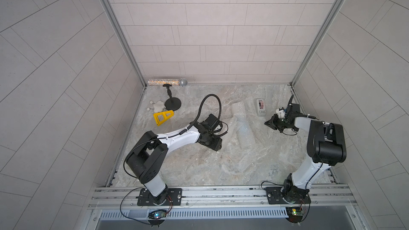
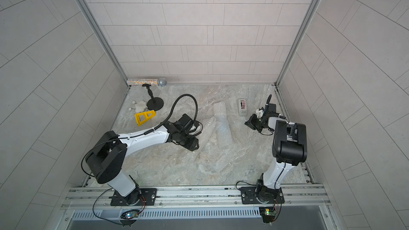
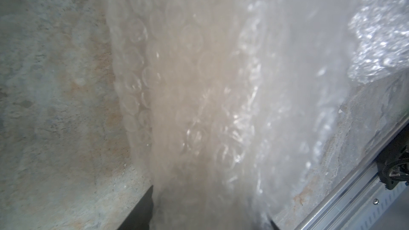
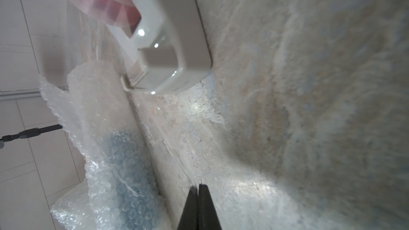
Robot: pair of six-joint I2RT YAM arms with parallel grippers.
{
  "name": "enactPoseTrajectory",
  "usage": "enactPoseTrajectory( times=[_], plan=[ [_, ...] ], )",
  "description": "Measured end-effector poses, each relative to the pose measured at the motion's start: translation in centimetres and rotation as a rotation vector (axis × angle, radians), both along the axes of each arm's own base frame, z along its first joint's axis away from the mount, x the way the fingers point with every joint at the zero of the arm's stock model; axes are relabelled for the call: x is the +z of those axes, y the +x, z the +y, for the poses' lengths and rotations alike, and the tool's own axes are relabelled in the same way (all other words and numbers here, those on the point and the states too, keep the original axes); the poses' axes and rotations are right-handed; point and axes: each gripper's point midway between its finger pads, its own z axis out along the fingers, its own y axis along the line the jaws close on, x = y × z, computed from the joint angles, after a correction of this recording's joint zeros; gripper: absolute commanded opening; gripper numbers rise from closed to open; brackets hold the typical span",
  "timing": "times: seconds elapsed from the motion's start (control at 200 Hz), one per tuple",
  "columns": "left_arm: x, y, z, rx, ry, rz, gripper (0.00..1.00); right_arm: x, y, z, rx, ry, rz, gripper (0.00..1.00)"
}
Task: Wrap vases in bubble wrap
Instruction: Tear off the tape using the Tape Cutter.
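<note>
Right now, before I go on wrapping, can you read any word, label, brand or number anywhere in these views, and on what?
No text can be read in any view.
tape dispenser: a small dark mark at its near end in both top views, too small to read; its side in the right wrist view is plain.
bubble wrap, yellow bracket, microphone: no print visible.
</note>
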Motion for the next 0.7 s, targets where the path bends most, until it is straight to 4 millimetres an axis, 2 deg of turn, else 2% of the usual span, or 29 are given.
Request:
enactPoseTrajectory(
  times=[0.26, 0.701],
  plan=[
    [0.0, 0.1, -0.2, 0.001, -0.007, -0.001, 0.34, -1.6, 0.8, -1.0, -0.027, -0.050, 0.008, 0.00],
    [0.0, 0.3, -0.7, -0.004, -0.020, 0.001, 0.33, -1.8, 0.5, -2.7, -0.036, -0.174, 0.014, 0.00]
  ],
)
